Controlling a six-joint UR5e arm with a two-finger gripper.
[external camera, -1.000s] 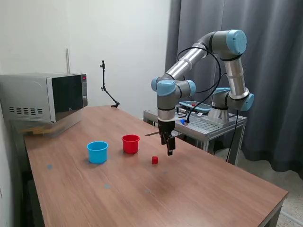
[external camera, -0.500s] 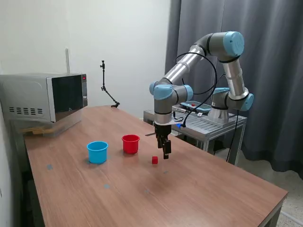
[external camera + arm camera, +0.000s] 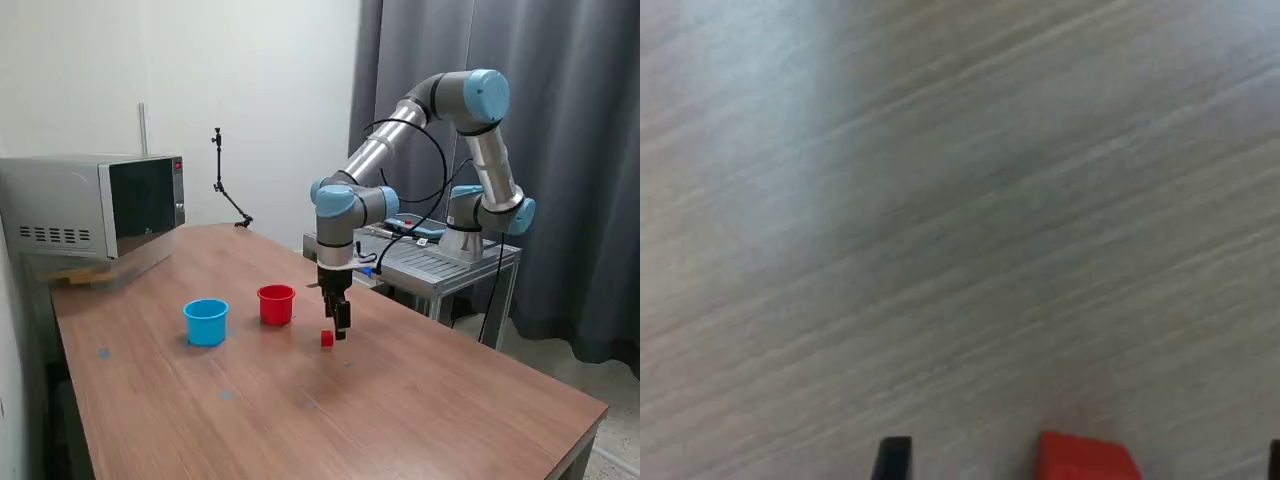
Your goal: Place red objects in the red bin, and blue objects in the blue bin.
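Hand (image 3: 340, 331) open, just above red cube (image 3: 327, 339)

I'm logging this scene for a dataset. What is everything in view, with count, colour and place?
red cube: one, bright red, on the table just below the gripper
red cup: one, red, on the table
blue cup: one, light blue, at the exterior view's left of the red cup
table: one, brown wood
microwave: one, silver, far table corner
metal cart: one, grey, behind the table
curtain: one, dark grey, background
arm: one, silver with light blue joints
gripper: one, black, open, beside the red cube
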